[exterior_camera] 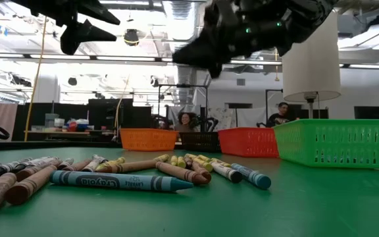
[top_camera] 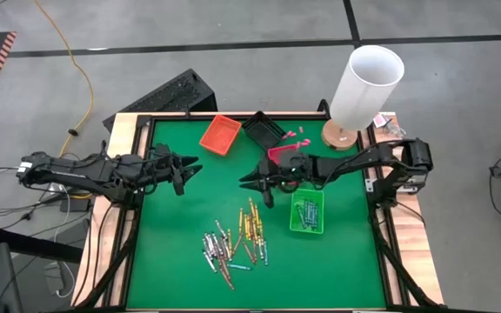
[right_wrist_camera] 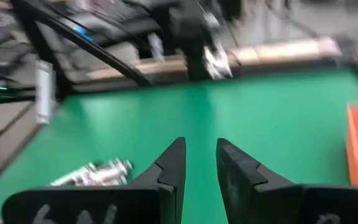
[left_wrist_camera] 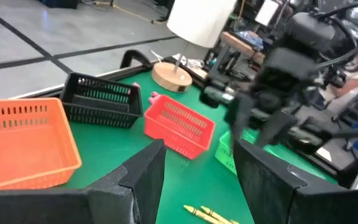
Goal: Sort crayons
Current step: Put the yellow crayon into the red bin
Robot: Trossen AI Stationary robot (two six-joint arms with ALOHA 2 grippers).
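On the green bench [top_camera: 337, 261] a loose pile of crayons [top_camera: 233, 243] lay near the front middle, unsorted, with several more crayons already inside the green tray [top_camera: 307, 211] just right of the pile. Right tool [top_camera: 252, 182] hovered above the mat left of the green tray, fingers a small gap apart, nothing visibly between them, so released and empty. Left tool [top_camera: 187, 165] hung over the left part of the mat, well apart from the pile, fingers partly open, also empty. Risks, as judgement: the crayons were thin, round and lay crossed and touching, so a pinch into the heap could catch two at once or flick neighbours away; they could roll across the mat; a crayon gripped near its tip could pivot and drop short of a tray; light plastic trays could slide if nudged by a finger; both arms reached toward the centre, so a collision was possible if both went for the pile together. Counts: four trays, one orange tray [top_camera: 220, 134], one black tray [top_camera: 263, 132], one red tray [top_camera: 283, 154], one green; one lamp [top_camera: 364, 87] at the back right; a few pink bits [top_camera: 295, 135] by the black tray; crayons in the pile roughly two dozen, exact number could not be told, overlapped too much
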